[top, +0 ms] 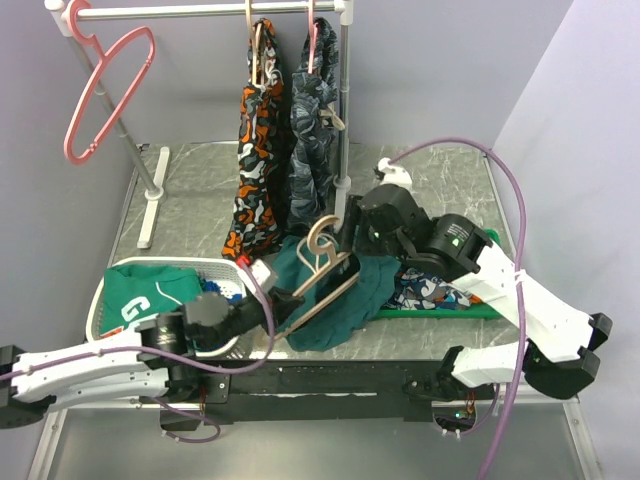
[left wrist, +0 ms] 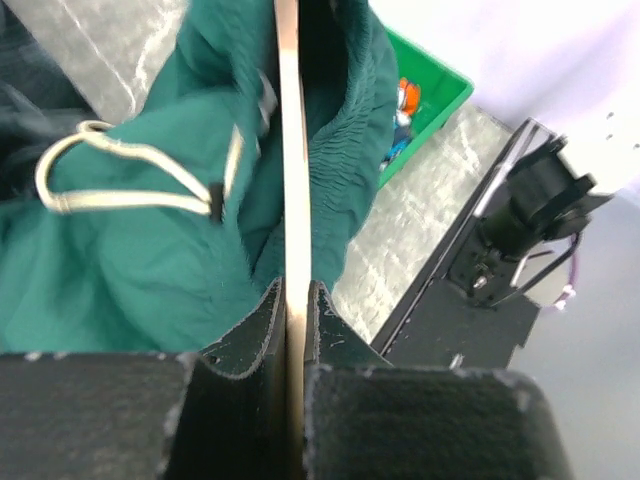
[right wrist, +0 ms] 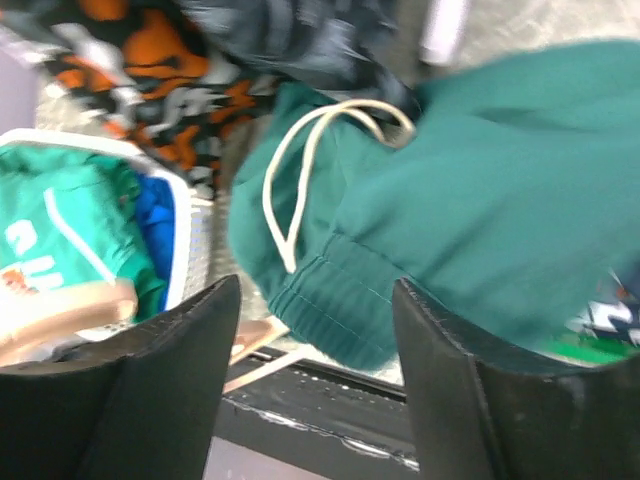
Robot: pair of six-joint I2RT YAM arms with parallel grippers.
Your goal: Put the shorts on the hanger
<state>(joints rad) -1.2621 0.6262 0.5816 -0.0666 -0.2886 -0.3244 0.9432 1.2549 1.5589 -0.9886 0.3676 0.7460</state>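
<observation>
The dark teal shorts lie bunched at the table's front middle, draped over the tan hanger, whose hook points up. My left gripper is shut on the hanger's upper bar; in the left wrist view the bar runs straight up from between the closed jaws, with the shorts folded round it. My right gripper hovers just above the shorts. It stands open, with the elastic waistband and white drawstring of the shorts just beyond its fingers and nothing between them.
A white basket at the left holds a bright green garment with white lettering. A green tray with patterned clothes sits at the right. On the rack behind hang orange camouflage shorts, grey camouflage shorts and a pink hanger.
</observation>
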